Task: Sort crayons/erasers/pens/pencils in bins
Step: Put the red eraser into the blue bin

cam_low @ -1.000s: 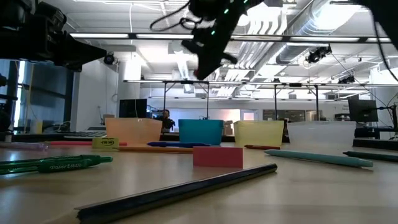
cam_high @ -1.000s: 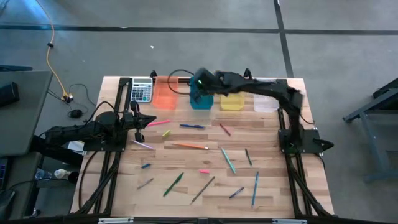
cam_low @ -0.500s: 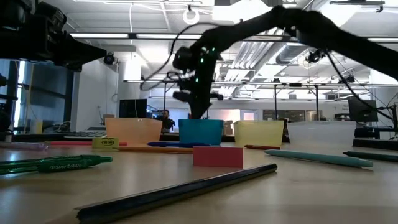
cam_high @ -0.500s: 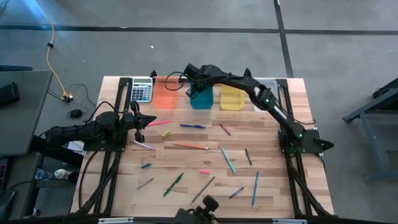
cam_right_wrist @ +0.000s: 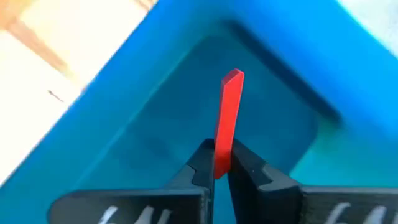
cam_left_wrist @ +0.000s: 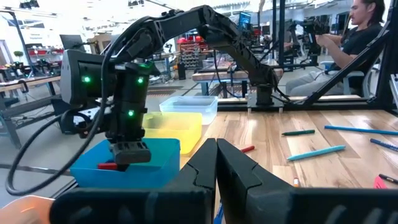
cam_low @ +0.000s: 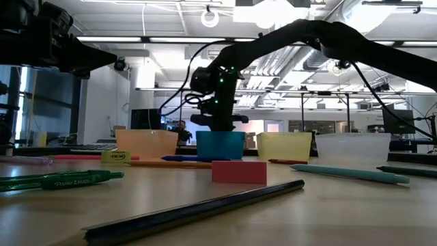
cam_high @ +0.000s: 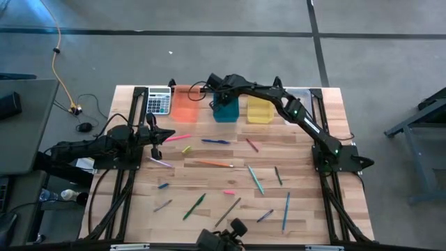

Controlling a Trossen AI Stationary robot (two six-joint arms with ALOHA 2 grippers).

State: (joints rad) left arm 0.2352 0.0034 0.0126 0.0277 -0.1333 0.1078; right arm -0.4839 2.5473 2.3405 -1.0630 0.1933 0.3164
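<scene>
Bins along the far edge, left to right: orange bin (cam_high: 185, 106), teal-blue bin (cam_high: 226, 110), yellow bin (cam_high: 260, 113), clear bin (cam_high: 298, 117). Red stick (cam_right_wrist: 227, 122) shows against the teal-blue interior. Table (cam_high: 209, 178) is pale striped wood. Both arms are black; green lights glow on the right arm (cam_low: 225, 76). Near eraser (cam_low: 239, 171) is pink.

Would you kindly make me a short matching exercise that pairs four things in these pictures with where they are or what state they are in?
Things:
1. right tool
2. left tool
3. calculator
4. pink eraser

Places or states:
A. at the table's back left corner, beside the orange bin
B. shut and empty, waiting at the table's left side
C. lying on the open table
D. holding a red stick over the teal-blue bin

Pairs: 1-D, 2-B, 3-A, 4-C
</scene>
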